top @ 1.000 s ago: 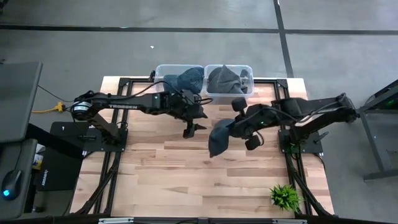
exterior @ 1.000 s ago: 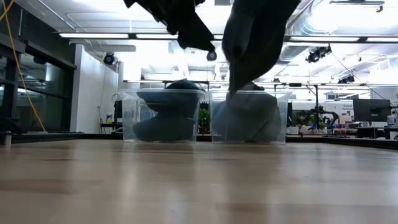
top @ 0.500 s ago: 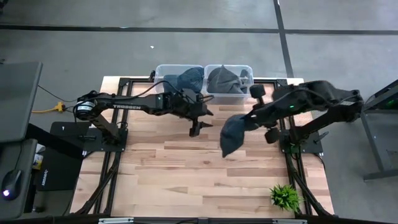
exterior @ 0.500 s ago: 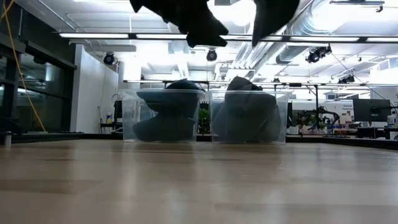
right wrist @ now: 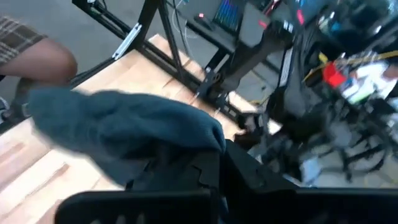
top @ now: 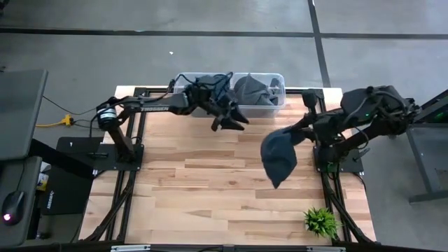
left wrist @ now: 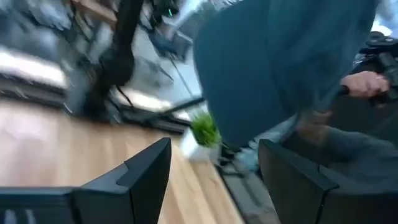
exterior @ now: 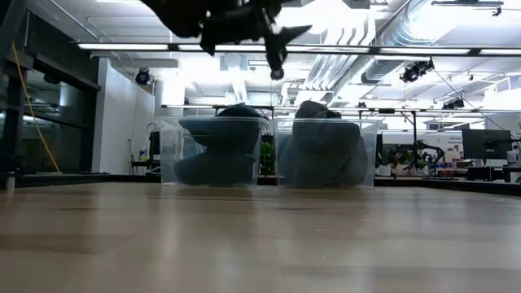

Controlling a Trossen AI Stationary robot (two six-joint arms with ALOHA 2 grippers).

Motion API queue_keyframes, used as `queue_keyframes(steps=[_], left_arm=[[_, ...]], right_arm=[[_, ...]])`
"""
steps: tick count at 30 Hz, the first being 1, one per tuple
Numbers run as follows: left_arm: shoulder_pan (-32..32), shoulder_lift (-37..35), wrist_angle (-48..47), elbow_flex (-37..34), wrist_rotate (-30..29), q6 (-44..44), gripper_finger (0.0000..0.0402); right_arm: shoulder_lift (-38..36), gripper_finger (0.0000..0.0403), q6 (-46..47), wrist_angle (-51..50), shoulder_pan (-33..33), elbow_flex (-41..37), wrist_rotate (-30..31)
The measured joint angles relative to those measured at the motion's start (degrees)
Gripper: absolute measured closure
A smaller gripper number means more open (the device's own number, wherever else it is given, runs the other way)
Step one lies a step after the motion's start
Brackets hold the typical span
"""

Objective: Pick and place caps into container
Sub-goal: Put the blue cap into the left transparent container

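Two clear bins stand at the table's far edge. The left bin (top: 183,82) (exterior: 213,152) holds a dark navy cap (top: 210,85). The right bin (top: 278,78) (exterior: 326,152) holds grey caps (top: 252,89). My right gripper (top: 295,134) is shut on a slate-blue cap (top: 278,157) (right wrist: 124,121) high above the table's right half, and it is out of the low view. My left gripper (top: 229,123) (exterior: 244,20) (left wrist: 214,180) hangs open and holds nothing, just in front of the bins. The left wrist view shows the held cap (left wrist: 280,62) ahead of it. My right gripper holds the slate-blue cap by its upper edge (top: 288,137), coming level from the table's right side. In the right wrist view the cloth (right wrist: 186,134) drapes over the fingers and hides the place of contact. The cap hangs slack, lifted clear of the table.
A small green plant (top: 320,220) (left wrist: 204,130) stands at the table's near right corner. Black frame rails (top: 129,168) run along both sides of the wooden table (top: 196,196). A person's bare leg (right wrist: 37,62) shows beyond the table in the right wrist view.
My right gripper has drawn back toward the table's right edge and risen, carrying the cap. The cap has left the low view and now hangs farther right. My left gripper, still open, has moved up and toward the far edge, nearer the bins.
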Motion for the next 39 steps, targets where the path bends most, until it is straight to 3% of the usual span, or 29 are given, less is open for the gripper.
queue_keyframes(steps=[6, 9, 32, 39], left_arm=[[-0.36, 4.29, 9.68, -0.11, 2.05, -10.70, 0.0163], [-0.26, 4.84, 10.23, -0.33, 2.33, -14.10, 0.0163], [-0.39, 4.57, 10.89, -0.22, -0.91, -14.05, 0.0163], [-1.97, 4.57, 12.95, -0.22, 0.14, -14.03, 0.0163]], right_arm=[[1.14, 0.0402, -6.27, 2.71, -1.03, -0.07, -0.82], [1.51, 0.0402, -7.94, 3.04, -1.37, -0.08, -1.50], [2.83, 0.0402, -13.54, 3.75, -8.43, -0.09, -6.75], [4.12, 0.0403, -15.77, 5.18, -12.56, -0.09, -11.56]])
